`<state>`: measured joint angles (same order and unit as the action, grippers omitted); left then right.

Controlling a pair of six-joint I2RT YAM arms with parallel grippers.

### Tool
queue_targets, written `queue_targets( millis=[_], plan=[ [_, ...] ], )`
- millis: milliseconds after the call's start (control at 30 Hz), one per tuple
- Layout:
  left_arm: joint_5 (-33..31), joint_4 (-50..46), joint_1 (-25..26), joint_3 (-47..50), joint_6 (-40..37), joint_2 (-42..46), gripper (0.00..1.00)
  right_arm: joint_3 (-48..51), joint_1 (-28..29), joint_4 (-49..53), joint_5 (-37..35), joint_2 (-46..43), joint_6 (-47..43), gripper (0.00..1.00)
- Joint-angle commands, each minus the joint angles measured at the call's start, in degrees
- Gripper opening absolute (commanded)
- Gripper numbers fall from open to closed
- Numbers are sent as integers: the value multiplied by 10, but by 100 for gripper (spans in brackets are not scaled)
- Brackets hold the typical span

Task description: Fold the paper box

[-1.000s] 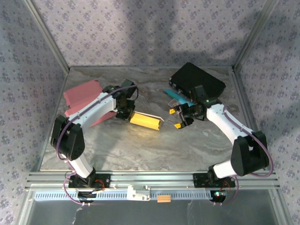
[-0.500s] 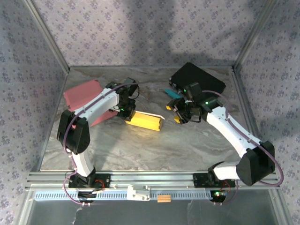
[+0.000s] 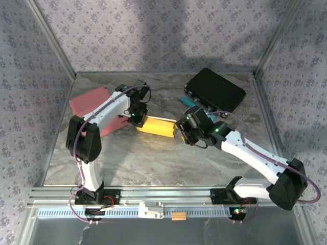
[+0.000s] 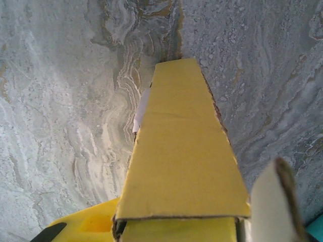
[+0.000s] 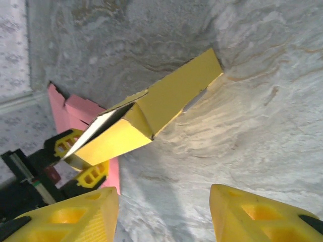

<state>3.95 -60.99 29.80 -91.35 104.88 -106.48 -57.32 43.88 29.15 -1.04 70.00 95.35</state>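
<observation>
The yellow paper box (image 3: 158, 127) stands upright at the centre of the marbled table (image 3: 153, 163) in the top view, long axis running left to right. Its faces are plain yellow card. In the right wrist view, the end at lower left stands open, with a white inner flap (image 5: 98, 128) folded out. Whether anything is inside cannot be told.

The left gripper (image 3: 139, 118) is clamped on the box's left end. The right gripper (image 3: 180, 131) sits at the box's right end, its yellow fingers (image 5: 75, 214) spread apart with nothing between them.

A flat pink sheet (image 3: 89, 101) lies at the left of the table. A closed black case (image 3: 214, 89) sits at the upper right, with a teal item (image 3: 188, 101) just beside it.
</observation>
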Motion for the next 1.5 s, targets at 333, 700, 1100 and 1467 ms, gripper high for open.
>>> queue_targets(
  millis=[333,700,1100,1467],
  plan=[
    [-31,-162,-11,-29,441,-21,36,-40,14,-65,-45,111,33,48],
    [-31,-156,-12,-38,430,-23,45,-33,-20,-42,-25,152,13,41],
    [-24,-119,-12,-11,411,-4,44,-65,-52,-43,-4,161,-53,35],
    [-16,-101,-11,-4,415,0,52,-105,-84,-39,57,209,-122,31]
  ],
)
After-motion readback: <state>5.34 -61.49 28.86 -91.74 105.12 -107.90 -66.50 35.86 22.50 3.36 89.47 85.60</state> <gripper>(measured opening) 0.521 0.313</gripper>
